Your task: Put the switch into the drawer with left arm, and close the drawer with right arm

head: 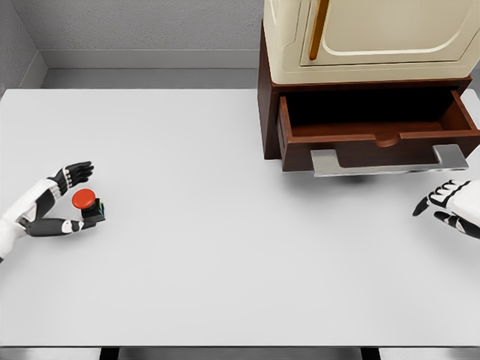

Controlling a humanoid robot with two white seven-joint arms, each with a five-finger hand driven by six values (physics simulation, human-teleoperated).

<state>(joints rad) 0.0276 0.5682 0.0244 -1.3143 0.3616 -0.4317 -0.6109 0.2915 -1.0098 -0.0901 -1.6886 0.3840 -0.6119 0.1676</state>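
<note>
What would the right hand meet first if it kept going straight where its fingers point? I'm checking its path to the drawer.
Probably nothing: the right hand points left across the bare white table, below the open brown wooden drawer's silver handle. Height is unclear from this view.

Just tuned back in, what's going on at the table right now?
The left robot hand sits at the table's left side, fingers spread around the red-button switch, which still rests on the surface. It doesn't look closed on it yet. The drawer under the cream cabinet stands pulled open and looks empty. The right robot hand waits open near the right edge, below the drawer's handle.
</note>
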